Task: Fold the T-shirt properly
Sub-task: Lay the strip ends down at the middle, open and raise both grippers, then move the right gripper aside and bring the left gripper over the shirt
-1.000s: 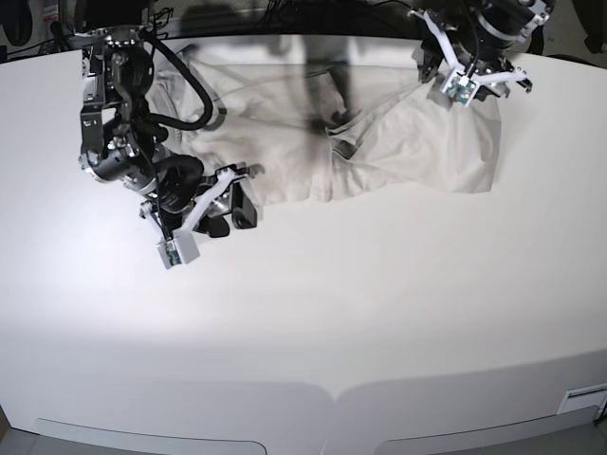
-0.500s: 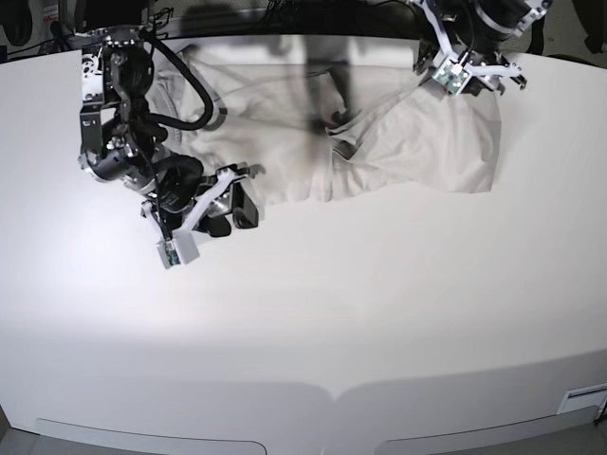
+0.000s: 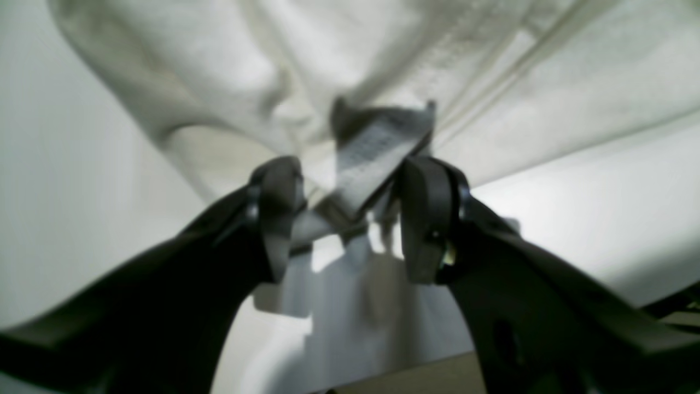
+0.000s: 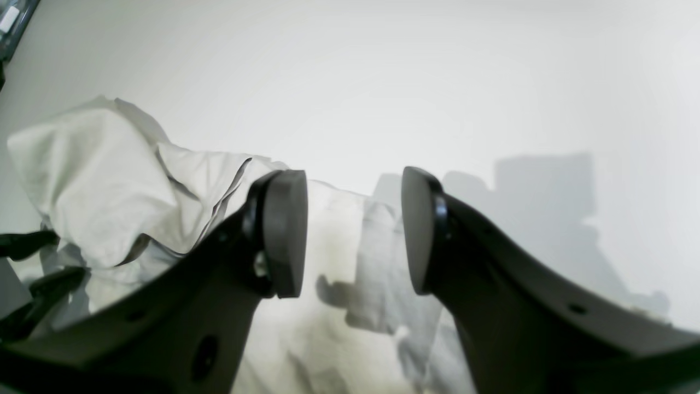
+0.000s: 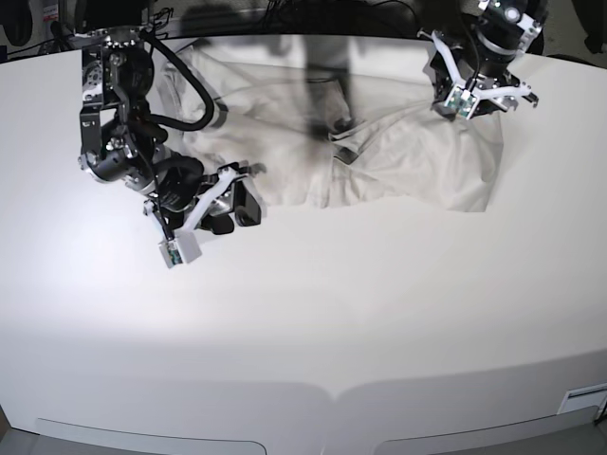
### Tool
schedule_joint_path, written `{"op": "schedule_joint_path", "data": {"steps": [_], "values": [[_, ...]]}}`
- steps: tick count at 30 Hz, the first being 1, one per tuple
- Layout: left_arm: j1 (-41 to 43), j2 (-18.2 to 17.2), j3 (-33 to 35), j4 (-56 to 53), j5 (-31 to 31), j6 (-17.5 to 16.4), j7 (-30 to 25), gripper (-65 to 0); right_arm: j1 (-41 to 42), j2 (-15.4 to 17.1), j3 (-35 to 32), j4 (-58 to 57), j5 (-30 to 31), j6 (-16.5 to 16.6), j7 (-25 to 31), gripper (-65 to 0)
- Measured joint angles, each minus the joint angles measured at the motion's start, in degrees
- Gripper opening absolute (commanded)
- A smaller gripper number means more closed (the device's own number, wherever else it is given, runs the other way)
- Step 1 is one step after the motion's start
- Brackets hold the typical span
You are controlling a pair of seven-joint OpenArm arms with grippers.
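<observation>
The pale beige T-shirt (image 5: 398,161) lies creased across the far part of the table, its collar (image 5: 341,142) near the middle. My left gripper (image 5: 471,95) hovers over the shirt's right part. In the left wrist view it (image 3: 350,219) is open, with bunched T-shirt cloth (image 3: 219,65) and the gripper's grey shadow (image 3: 377,148) just beyond its fingertips. My right gripper (image 5: 237,210) sits at the shirt's near left edge. In the right wrist view it (image 4: 354,230) stands open over flat T-shirt cloth (image 4: 82,180), with nothing between the fingers.
The white table (image 5: 332,313) stretches wide toward the near edge. Dark cables and equipment line the far edge behind the shirt. A small sticker (image 5: 583,398) sits at the near right corner.
My left gripper came down a little and shifted slightly over the shirt's right part. The shirt's near right corner shifted a little nearer. The right arm has not moved.
</observation>
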Motion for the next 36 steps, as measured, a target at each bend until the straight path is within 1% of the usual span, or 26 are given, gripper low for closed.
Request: {"op": "schedule_joint_path", "data": {"steps": [2,4,5,7,8,11,14,15,17,18,24,26,28,32,35,36], "values": [[0.26,0.00,0.00,2.73,-2.73,0.17,1.49,-35.0,0.00,0.02,0.00,0.00,-0.02,0.00,-0.02,-36.8],[0.22,0.00,0.00,5.44,-5.57,0.20,1.81,-39.7,0.02,0.02,0.00,0.00,-0.02,0.00,-0.22,-36.8],[0.20,0.00,0.00,6.38,-6.27,0.22,0.92,-42.0,0.00,0.02,0.00,0.00,-0.07,0.00,-0.24,-36.8],[0.04,0.00,0.00,6.88,-6.67,0.20,-1.29,-45.1,0.00,0.02,0.00,0.00,-0.02,0.00,-0.63,-36.8],[0.07,0.00,0.00,6.88,-6.67,0.20,-1.49,-45.9,0.00,0.00,0.00,0.00,-0.02,0.00,-0.63,-36.8],[0.07,0.00,0.00,6.86,-6.60,0.20,-1.40,-49.2,0.00,0.02,0.00,0.00,-0.02,0.00,-0.63,-36.8],[0.09,0.00,0.00,6.86,-6.54,0.17,0.07,-52.8,0.00,0.02,0.00,0.00,0.00,0.00,-0.63,-36.8],[0.09,0.00,0.00,6.86,-6.54,0.17,1.05,-55.3,0.00,0.02,0.00,0.00,-0.02,0.00,-0.63,-36.8],[0.07,0.00,0.00,6.86,-6.40,0.20,1.27,-63.8,0.00,0.02,0.00,0.00,-0.02,0.00,-0.63,-36.8],[0.07,0.00,0.00,6.86,-6.38,0.20,1.42,-65.0,0.00,0.00,0.00,0.00,0.00,0.00,-0.61,-36.8],[0.09,0.00,0.00,6.86,-6.43,0.20,1.62,-65.0,0.02,0.02,0.00,0.00,-0.02,0.00,-1.03,-36.8],[0.09,0.00,0.00,6.86,-6.45,0.20,1.62,-65.0,0.00,0.02,0.00,0.00,-0.02,0.00,-2.86,-36.8],[0.07,0.00,0.00,6.86,-8.04,0.20,1.62,-65.0,0.00,0.20,0.00,0.00,0.55,0.00,-6.40,-36.8],[0.07,0.00,0.00,6.86,-9.46,0.20,1.62,-65.0,-0.15,2.99,0.90,2.32,8.70,0.04,-16.26,-36.8],[0.09,0.00,0.00,6.86,-9.44,0.20,1.66,-65.0,0.04,5.07,4.42,5.77,12.66,0.02,-21.33,-36.7],[0.07,0.00,0.00,6.86,-9.44,0.20,1.60,-65.0,0.02,5.84,5.73,6.49,13.38,0.07,-21.92,-36.7]]}}
